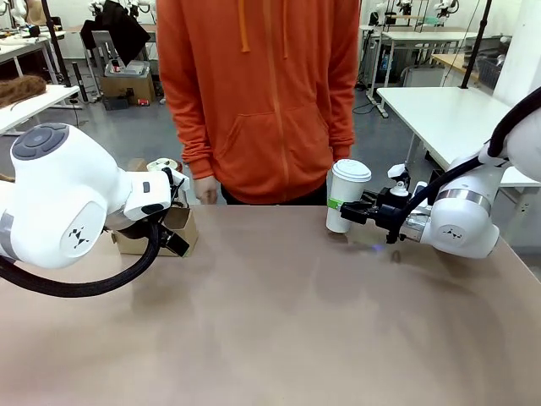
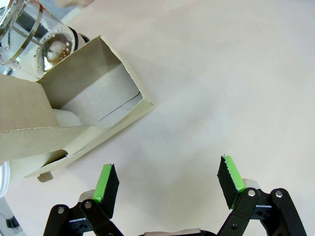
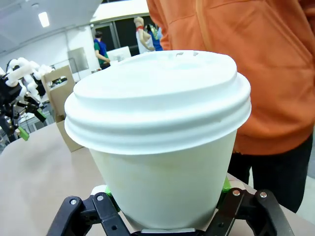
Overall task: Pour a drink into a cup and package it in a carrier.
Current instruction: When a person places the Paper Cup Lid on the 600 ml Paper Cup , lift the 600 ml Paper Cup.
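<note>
The white paper cup with its white lid is at the table's far right side, in front of the person. My right gripper is shut on the cup's lower half, and its green pads press against the cup wall. The brown cardboard carrier sits at the far left with one pocket open and bare. Just beside it, my left gripper hovers open over the table with nothing between its pads. The glass press pot stands right behind the carrier.
A person in an orange hoodie stands at the far edge, with one hand hanging near the carrier. The tan table stretches wide between my two arms. White tables and gear fill the room behind.
</note>
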Available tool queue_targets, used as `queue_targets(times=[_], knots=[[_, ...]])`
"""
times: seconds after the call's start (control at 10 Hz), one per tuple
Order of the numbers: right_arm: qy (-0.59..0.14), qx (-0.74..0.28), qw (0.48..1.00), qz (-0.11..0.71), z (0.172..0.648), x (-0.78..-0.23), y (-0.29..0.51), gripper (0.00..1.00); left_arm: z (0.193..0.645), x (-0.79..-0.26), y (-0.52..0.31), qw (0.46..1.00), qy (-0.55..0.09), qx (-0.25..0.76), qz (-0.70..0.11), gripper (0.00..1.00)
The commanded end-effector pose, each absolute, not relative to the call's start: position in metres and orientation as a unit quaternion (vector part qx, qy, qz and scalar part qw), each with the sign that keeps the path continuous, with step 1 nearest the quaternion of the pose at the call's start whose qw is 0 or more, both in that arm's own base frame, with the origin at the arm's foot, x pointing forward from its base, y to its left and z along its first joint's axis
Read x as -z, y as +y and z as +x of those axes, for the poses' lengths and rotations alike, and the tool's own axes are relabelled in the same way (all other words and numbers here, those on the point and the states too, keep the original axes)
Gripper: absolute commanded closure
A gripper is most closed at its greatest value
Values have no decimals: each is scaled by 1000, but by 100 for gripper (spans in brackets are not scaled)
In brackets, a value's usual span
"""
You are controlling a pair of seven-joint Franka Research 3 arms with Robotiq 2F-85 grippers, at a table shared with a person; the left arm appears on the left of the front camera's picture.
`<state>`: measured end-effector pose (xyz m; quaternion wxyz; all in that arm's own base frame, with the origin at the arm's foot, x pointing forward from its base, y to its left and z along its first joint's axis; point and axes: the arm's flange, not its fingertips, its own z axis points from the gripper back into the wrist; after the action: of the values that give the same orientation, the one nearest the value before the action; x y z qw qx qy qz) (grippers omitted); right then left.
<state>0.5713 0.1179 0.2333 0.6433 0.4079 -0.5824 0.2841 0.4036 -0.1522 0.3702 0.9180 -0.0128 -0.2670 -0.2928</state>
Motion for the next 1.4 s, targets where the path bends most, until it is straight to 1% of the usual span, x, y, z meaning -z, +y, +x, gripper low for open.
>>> queue_targets(times=[0.0, 0.6, 0.7, 0.9, 1.1, 1.2, 1.3], knots=[[-585, -284, 641, 408, 572, -238, 119, 19, 403, -371, -152, 918, -267, 292, -14, 0], [-582, -284, 643, 408, 571, -233, 118, 19, 403, -371, -152, 918, -267, 292, -14, 0], [-572, -309, 643, 405, 556, -256, 121, 19, 403, -371, -152, 918, -267, 292, -14, 0], [-574, -321, 632, 408, 531, -318, 127, 19, 403, -371, -152, 918, -267, 292, -14, 0], [-571, -344, 620, 413, 502, -393, 140, 19, 403, -371, -152, 918, -267, 292, -14, 0], [-575, -354, 619, 400, 490, -431, 142, 19, 403, -371, -152, 918, -267, 292, -14, 0], [-569, -366, 617, 402, 468, -475, 150, 19, 403, -371, -152, 918, -267, 292, -14, 0]])
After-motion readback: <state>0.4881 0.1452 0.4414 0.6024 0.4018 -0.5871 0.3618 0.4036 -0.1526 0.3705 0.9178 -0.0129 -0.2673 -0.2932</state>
